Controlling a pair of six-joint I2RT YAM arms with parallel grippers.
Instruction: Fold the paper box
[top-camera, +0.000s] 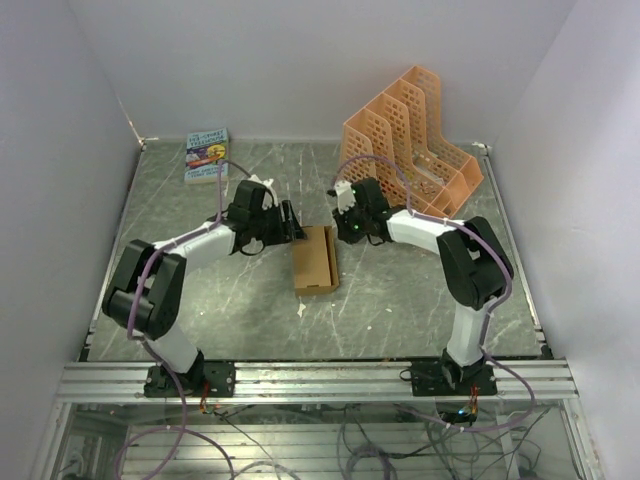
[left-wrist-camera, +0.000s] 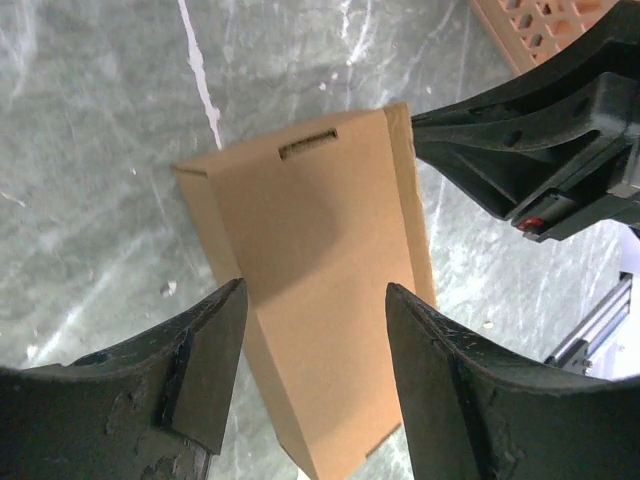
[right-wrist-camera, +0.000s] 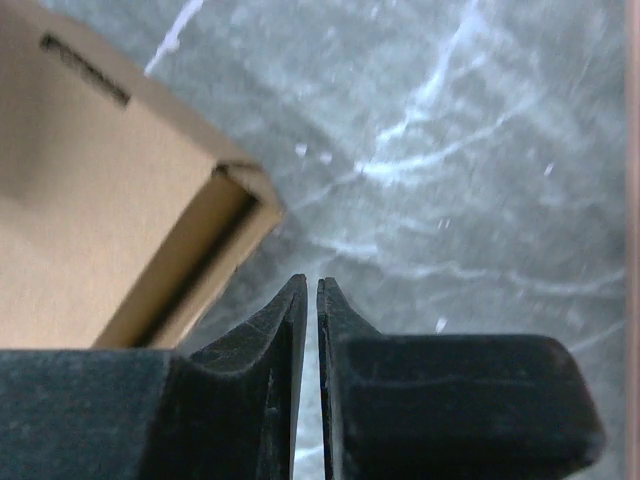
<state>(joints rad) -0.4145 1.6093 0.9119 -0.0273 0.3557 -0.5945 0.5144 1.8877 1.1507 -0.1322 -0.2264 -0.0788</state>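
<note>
at the far left corner of the counter (top-camera: 420, 290) a small printed book (top-camera: 207, 155) lay flat. moving right, your left pincer (left-wrist-camera: 315, 297) stood wide, its fingers (left-wrist-camera: 205, 370) spread apart with the paper box (top-camera: 316, 259) showing between them, and it gripped nothing. the box lay closed near the middle of the counter, between the two arms, with a narrow slot (left-wrist-camera: 307, 145) in its top face. beside its far right corner your right pincer (right-wrist-camera: 311, 287) was nearly closed, with only a thin slit between the fingers and nothing in it; i could not tell whether it touched the cardboard. the orange rack (top-camera: 410, 140) stood at the far right, well apart.
</note>
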